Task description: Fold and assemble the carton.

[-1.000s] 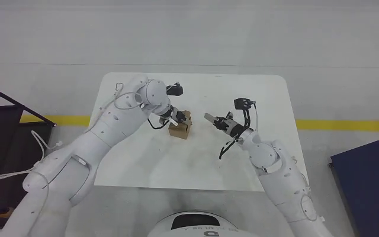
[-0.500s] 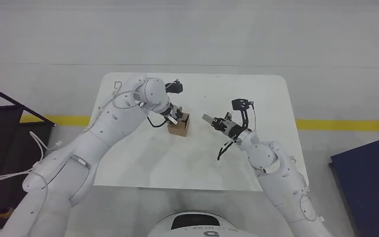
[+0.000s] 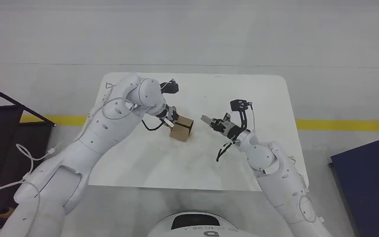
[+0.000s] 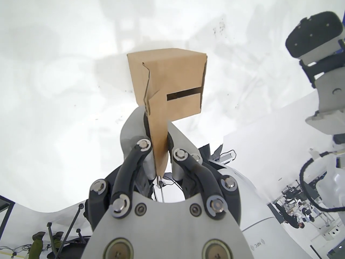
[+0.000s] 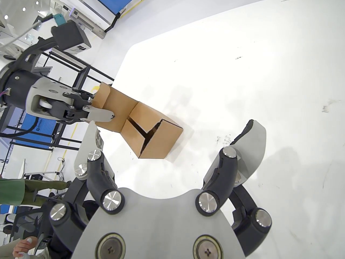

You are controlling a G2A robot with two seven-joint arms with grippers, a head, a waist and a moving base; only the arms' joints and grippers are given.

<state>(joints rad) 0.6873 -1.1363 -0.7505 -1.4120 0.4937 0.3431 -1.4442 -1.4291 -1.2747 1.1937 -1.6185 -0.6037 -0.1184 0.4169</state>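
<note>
Carton: you've got the brown carton (image 3: 181,127) on the white worktop (image 3: 254,95), a little toward 9 o'clock from the worktop's middle. It's folded up into a box shape, with one long flap sticking out toward 10 o'clock.
Left pincer: your left pincer (image 4: 156,125) is clamped on that flap, one finger on each face of the cardboard. It sits at 10 o'clock of the box.
Carton's tilt: from the right wrist view the box looks tipped onto a lower edge. You can't tell how much of its underside touches the worktop.
Seams: dark gaps run across the face turned to your right arm, where the end flaps meet without lying flush.
Right pincer: your right pincer (image 3: 206,118) hangs at 3 o'clock of the carton, near it but apart. Its fingers are spread wide and empty, and they point at the box.
Worktop: white, with a few small dark scuffs around the carton.
</note>
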